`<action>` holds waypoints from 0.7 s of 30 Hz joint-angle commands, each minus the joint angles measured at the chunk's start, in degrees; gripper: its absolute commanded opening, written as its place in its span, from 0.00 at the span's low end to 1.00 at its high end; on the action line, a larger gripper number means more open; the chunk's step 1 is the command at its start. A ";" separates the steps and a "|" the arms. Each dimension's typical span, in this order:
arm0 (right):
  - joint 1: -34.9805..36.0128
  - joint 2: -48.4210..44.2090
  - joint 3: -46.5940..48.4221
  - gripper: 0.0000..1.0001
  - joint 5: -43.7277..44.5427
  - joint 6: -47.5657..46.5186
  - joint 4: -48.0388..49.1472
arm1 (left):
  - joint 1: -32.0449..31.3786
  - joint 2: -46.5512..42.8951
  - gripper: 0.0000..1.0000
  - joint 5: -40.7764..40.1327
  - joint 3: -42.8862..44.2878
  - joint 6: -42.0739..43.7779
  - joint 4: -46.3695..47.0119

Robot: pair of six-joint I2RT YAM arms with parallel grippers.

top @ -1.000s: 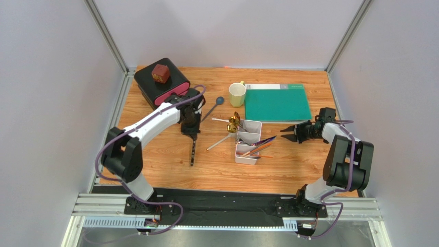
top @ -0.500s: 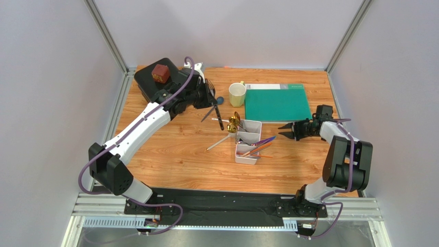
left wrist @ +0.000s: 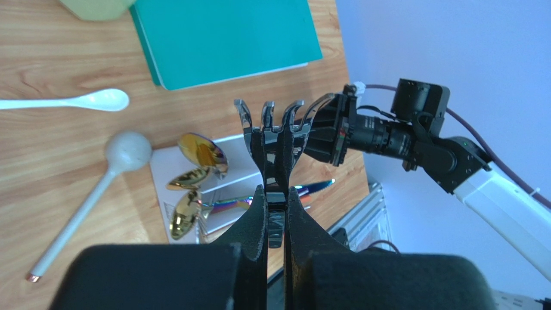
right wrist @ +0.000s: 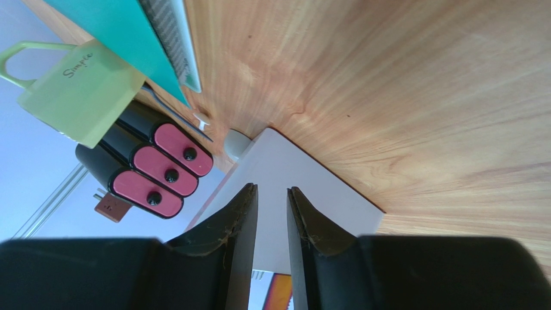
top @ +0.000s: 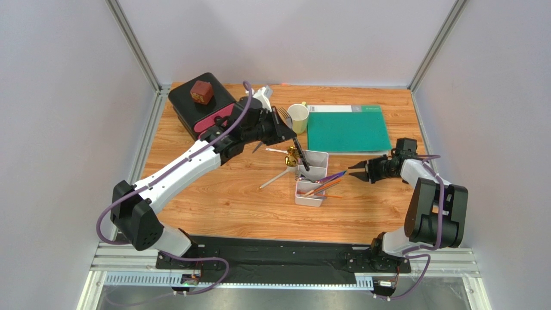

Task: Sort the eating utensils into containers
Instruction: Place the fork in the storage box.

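My left gripper [top: 288, 134] is shut on the handle of a black fork [top: 300, 157], which slants down over the white tray [top: 321, 155]. In the left wrist view the fork [left wrist: 271, 123] stands up from the closed jaws [left wrist: 276, 192], tines far end. Gold spoons [left wrist: 200, 150] and an iridescent knife [left wrist: 317, 187] lie in the tray [left wrist: 239, 175]. Orange-brown chopsticks [top: 325, 188] rest in its near compartment. A white spoon [left wrist: 107, 100] and a round-headed spoon [left wrist: 129, 150] lie on the table. My right gripper [top: 355, 169] is open and holds nothing, just right of the tray [right wrist: 291, 174].
A black box with pink drawers [top: 204, 106] and a brown block on top stands at the back left. A pale green cup [top: 297, 118] and a green book [top: 348, 129] sit behind the tray. Grey walls close in both sides.
My left arm has swung right and forward, carrying the black fork from beside the black box to over the tray. The right gripper has barely moved.
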 commanded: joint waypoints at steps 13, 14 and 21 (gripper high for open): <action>0.48 -2.95 -0.71 0.29 0.59 -6.91 -1.92 | -10.61 1.09 0.00 -24.47 -7.09 3.50 19.79; 0.48 -3.03 -0.53 0.29 0.33 -6.73 -1.83 | -11.57 1.53 0.00 -25.00 -7.01 3.77 20.07; 2.94 -3.30 2.02 0.29 -1.17 -6.12 -1.31 | -14.65 4.26 0.00 -27.03 -8.67 6.93 24.64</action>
